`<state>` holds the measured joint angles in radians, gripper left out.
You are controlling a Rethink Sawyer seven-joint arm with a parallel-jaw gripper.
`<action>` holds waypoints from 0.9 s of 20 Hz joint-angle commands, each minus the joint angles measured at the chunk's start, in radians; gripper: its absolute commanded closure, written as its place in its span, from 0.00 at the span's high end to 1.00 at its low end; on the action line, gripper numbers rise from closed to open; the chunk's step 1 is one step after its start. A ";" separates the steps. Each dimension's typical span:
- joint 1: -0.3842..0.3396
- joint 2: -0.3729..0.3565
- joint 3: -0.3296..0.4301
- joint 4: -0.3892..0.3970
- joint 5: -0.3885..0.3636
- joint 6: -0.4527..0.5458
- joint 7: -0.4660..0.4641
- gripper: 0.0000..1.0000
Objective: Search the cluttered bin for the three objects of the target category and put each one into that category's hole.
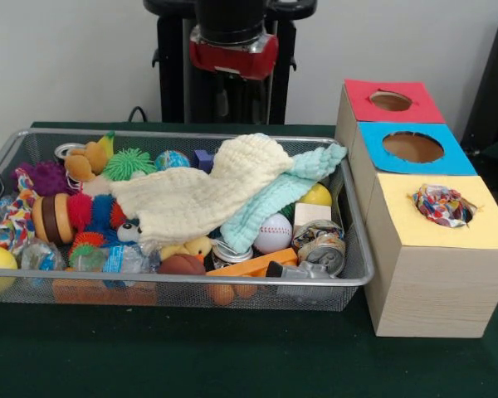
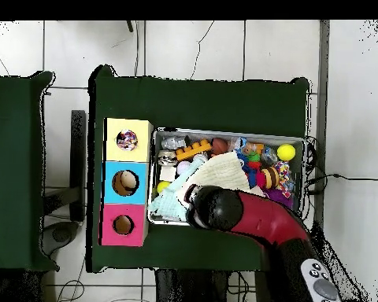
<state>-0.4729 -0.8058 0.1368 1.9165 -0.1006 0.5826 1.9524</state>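
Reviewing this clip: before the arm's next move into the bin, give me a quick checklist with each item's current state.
1. Arm raised above the wire bin: ok.
2. Gripper state: cannot tell; hidden in both views.
3. Bin contents exposed: not ok; cream cloth and mint cloth cover the middle.
4. Yellow hole free: not ok; a patterned fabric item sits in its opening.
5. Blue hole and red hole unobstructed: ok.
6. Target category identified: cannot tell.

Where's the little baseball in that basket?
Front view: the baseball sits right of centre in the basket, below the yellow ball, left of the crushed can.
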 commanded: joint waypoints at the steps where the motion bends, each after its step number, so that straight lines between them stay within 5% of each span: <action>1: -0.067 0.055 -0.035 -0.187 -0.108 0.154 -0.074 1.00; 8: -0.084 0.159 -0.048 -0.277 -0.187 0.122 -0.051 1.00; 18: -0.125 0.251 -0.021 -0.412 -0.221 0.222 -0.111 1.00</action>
<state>-0.5786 -0.6378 0.0837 1.6379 -0.2592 0.6653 1.9524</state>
